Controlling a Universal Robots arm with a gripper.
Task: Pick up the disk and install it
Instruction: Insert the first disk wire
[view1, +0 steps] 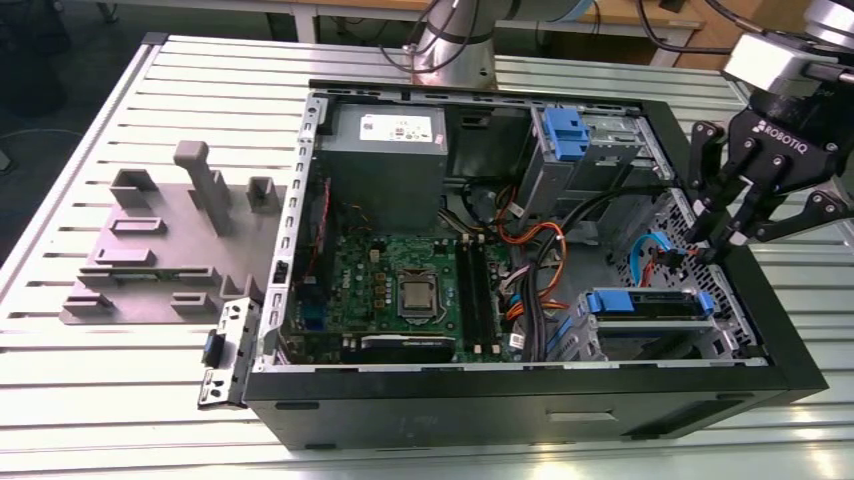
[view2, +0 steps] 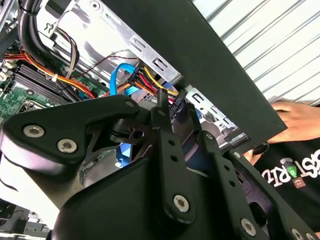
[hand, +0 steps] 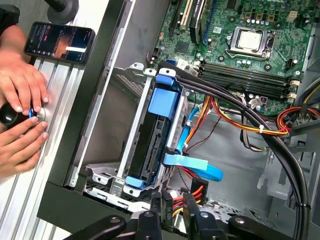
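The open computer case (view1: 534, 390) lies on its side on a slatted metal table (view1: 80, 380) (grey fixture block (view1: 167, 240) at the exterior view's left). The robot's hand (view1: 721, 235) hangs over the case's right edge in the exterior view, fingers partly open, grasping nothing. The disk (view1: 647, 302) sits in the drive cage (hand: 131, 145) at lower right, blue carrier showing. In the first wrist view a person's hands (hand: 20, 110) and a phone (hand: 59, 41) rest on the table at upper left.

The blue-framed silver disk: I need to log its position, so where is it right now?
In the exterior view the blue-framed silver disk sits in the metal drive cage at the open black computer case's near corner on that view's right, below the gripper, beside the green motherboard.
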